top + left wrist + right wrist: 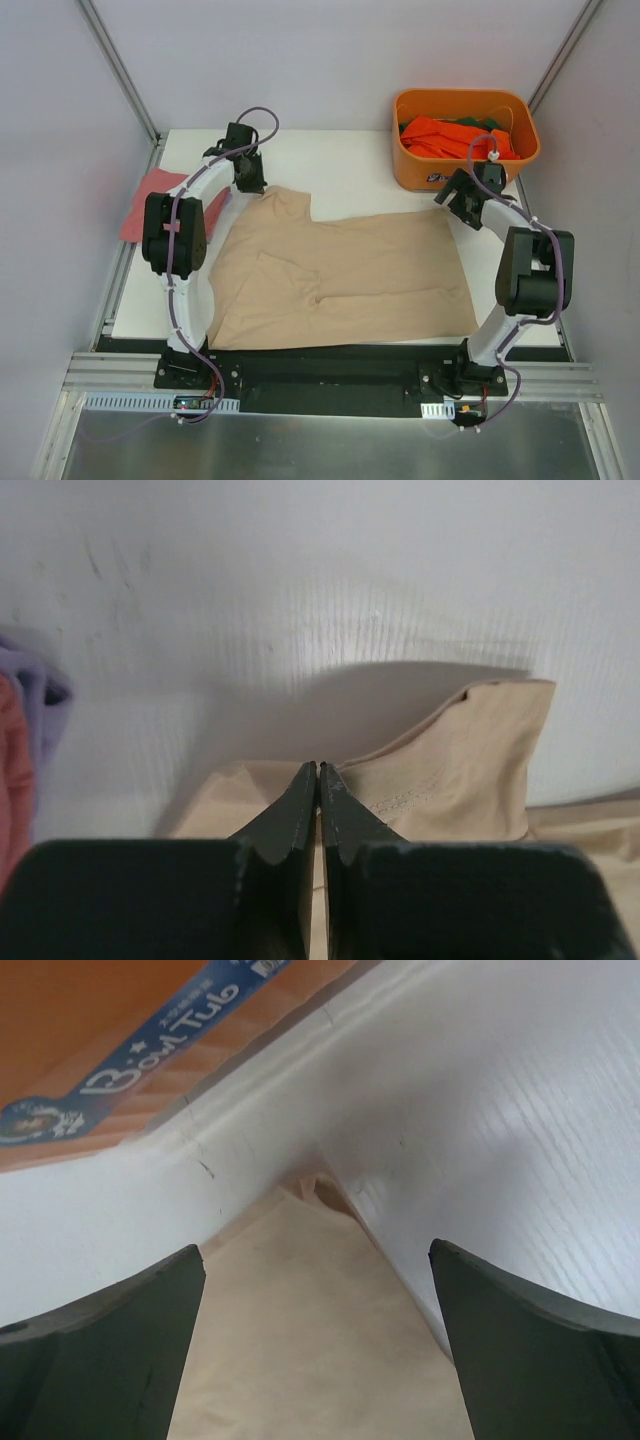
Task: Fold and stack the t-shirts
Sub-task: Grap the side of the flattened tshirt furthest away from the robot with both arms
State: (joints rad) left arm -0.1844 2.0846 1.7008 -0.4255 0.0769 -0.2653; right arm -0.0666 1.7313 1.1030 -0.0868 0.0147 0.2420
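Beige shirt (340, 270) flat on the table (350, 160), one gripper at each of its far corners.

Your left gripper (250, 180) sits at the shirt's far-left sleeve (285, 200). In the left wrist view its fingers (290, 820) are pressed together, tips meeting right on the cloth edge, and the sleeve (450, 760) rises beside them and throws a shadow on the table, so it looks pinched. Your right gripper (455, 198) is at the far-right corner, just in front of the orange bin (420, 165). In its own view the fingers (110, 1360) are spread wide with the beige cloth (300, 1340) between and below them, nothing gripped. A red shirt (150, 205) lies at the table's left edge, partly off it. Orange shirts (450, 135) are piled in the bin with a bit of green (490, 123) at the back.
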